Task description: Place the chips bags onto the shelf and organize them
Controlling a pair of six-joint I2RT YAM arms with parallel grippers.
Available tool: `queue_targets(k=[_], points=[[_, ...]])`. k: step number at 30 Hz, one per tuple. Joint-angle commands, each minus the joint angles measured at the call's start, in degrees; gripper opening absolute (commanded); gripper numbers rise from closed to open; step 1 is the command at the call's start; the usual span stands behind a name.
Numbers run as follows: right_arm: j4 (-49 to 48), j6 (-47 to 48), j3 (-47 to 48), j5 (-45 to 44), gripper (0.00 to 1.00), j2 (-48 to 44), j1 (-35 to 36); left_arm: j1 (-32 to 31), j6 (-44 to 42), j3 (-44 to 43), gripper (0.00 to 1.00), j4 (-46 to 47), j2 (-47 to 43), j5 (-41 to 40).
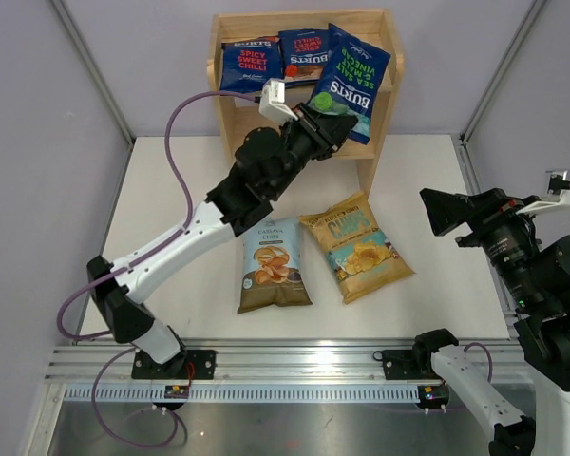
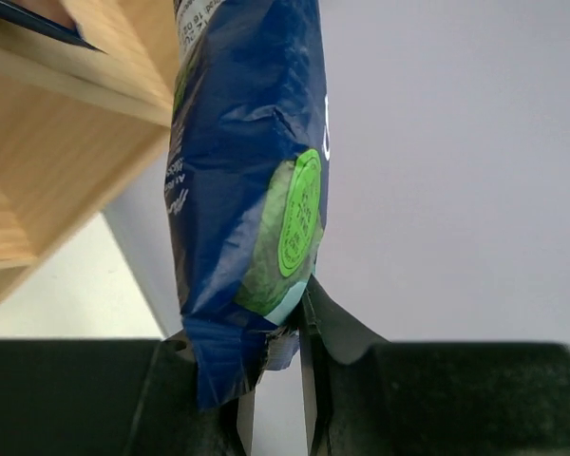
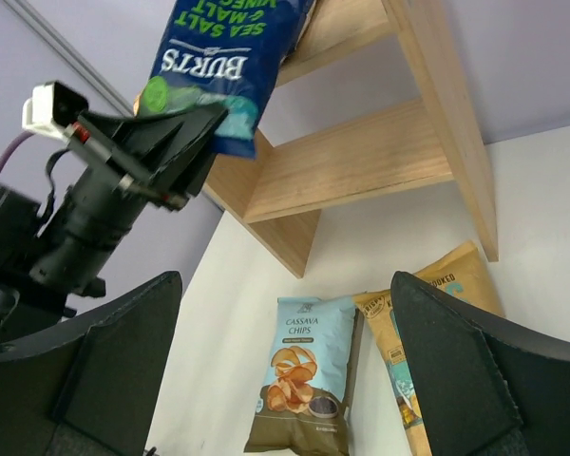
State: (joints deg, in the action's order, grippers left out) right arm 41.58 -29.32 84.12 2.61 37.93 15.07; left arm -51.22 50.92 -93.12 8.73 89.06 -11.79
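The wooden shelf (image 1: 375, 142) stands at the back of the table. Two red-lettered Burts chips bags (image 1: 252, 65) (image 1: 302, 55) lean side by side on its upper tier. My left gripper (image 1: 328, 119) (image 2: 277, 332) is shut on the bottom seam of a third, green-marked Burts bag (image 1: 353, 81) (image 2: 242, 171) (image 3: 223, 66). It holds that bag tilted in front of the right end of the upper tier. The Cassava bag (image 1: 273, 264) (image 3: 302, 380) and the yellow bag (image 1: 358, 247) (image 3: 427, 313) lie flat on the table in front of the shelf. My right gripper (image 1: 437, 211) (image 3: 290, 356) hangs open and empty at the right.
The shelf's lower tier (image 3: 361, 161) shows bare wood. Pale walls (image 1: 38, 114) close in the table on the left, back and right. A metal rail (image 1: 285, 359) runs along the near edge. The left arm's purple cable (image 1: 176, 142) loops over the table's left side.
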Motion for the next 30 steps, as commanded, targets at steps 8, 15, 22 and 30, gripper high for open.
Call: queue_targets(k=[8,15,22,30], points=[[2.45,2.51,0.26,0.02,0.99,-2.51,0.22,1.74,-1.43,-33.50,0.20,-14.27,22.10,-14.66],[3.50,2.78,0.70,3.01,0.99,-3.57,0.22,1.74,-2.84,-41.95,0.18,-12.69,28.97,-18.35],[2.98,1.90,-1.50,6.17,0.99,-4.88,0.22,2.18,-4.60,-48.38,0.18,-11.46,33.90,-19.93],[2.89,1.64,-1.94,7.85,0.99,-5.76,0.22,2.79,-6.00,-51.20,0.40,-10.23,36.80,-17.48]])
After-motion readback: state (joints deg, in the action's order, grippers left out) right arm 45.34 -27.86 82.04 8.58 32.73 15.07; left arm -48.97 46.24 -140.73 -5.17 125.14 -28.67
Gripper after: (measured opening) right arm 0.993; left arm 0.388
